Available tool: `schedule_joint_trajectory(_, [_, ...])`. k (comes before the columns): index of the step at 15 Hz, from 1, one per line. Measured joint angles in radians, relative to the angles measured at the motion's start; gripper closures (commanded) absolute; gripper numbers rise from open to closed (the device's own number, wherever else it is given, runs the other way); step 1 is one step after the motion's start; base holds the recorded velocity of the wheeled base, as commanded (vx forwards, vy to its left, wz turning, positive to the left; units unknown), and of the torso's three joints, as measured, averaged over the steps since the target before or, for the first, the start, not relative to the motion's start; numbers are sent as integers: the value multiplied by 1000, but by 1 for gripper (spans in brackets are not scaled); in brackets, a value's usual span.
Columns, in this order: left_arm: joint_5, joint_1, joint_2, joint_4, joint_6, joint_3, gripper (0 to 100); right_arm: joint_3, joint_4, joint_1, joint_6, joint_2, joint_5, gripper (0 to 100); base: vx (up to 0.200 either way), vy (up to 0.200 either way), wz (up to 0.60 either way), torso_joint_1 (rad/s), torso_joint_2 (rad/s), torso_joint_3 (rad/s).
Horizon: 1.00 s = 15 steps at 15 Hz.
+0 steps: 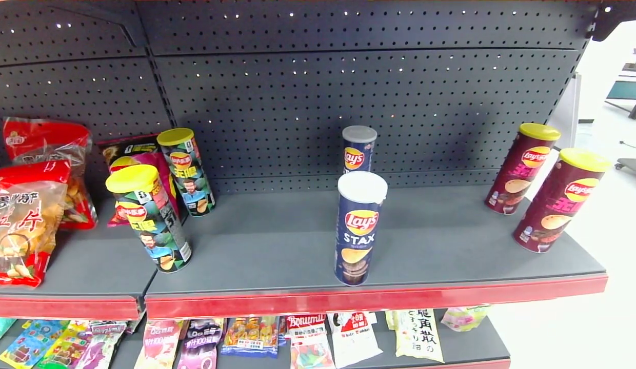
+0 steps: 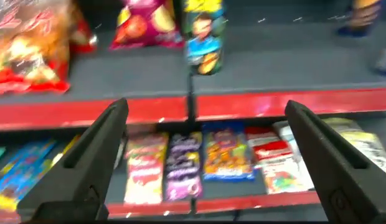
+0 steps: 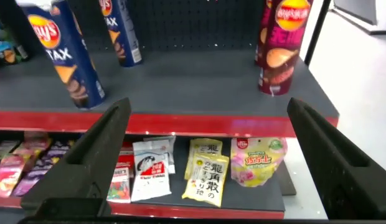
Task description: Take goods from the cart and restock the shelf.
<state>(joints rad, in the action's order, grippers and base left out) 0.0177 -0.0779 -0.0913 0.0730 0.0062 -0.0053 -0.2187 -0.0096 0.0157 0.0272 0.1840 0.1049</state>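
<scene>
The left gripper (image 2: 205,106) and the right gripper (image 3: 210,102) hung empty, fingers spread wide, before the grey metal shelf (image 1: 277,241). A tall navy cardboard crisp tube with white lid (image 1: 360,228) stood near its red front lip (image 1: 374,297); an arm bringing stock might topple it.

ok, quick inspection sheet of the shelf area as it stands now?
Surface: grey shelf with red front edge; the cans on it stand upright and spaced apart.
Job's things: two blue cans centre, one behind the other; two maroon cans right; two green-patterned cans left.
Clutter: red snack bags far left; flat packets on the lower shelf.
Grippers: left gripper open, holding nothing; right gripper open, holding nothing; both face the shelf front.
Cables: nothing seen.
Surroundings: perforated back panel; pale floor to the right.
</scene>
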Motion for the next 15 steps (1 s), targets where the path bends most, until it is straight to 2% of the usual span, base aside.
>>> schedule_joint_trajectory(1, [-50, 0, 0, 7, -1, -1, 0, -27, -2, 4, -18, 58, 18, 0, 0, 0, 0, 0, 0, 0])
schedule_joint_trajectory(2, [-63, 0, 0, -41, 1, 0, 0, -30, -3, 6, -43, 101, 46, 0, 0, 0, 0, 0, 0, 0])
schedule_joint_trajectory(3, [-56, 2, 0, -98, 2, 1, 0, -16, -4, 10, -60, 125, 73, 0, 0, 0, 0, 0, 0, 0])
schedule_joint_trajectory(5, [-52, 5, -1, -87, 12, 0, 0, 20, -3, 12, -75, 133, 90, 0, 0, 0, 0, 0, 0, 0])
schedule_joint_trajectory(8, [-51, 6, -1, -83, 9, 2, 0, 59, 1, 10, -75, 108, 86, 0, 0, 0, 0, 0, 0, 0])
schedule_joint_trajectory(15, [-51, 6, -1, -82, 12, 3, 0, 186, 5, 0, -76, -84, 79, 0, 0, 0, 0, 0, 0, 0])
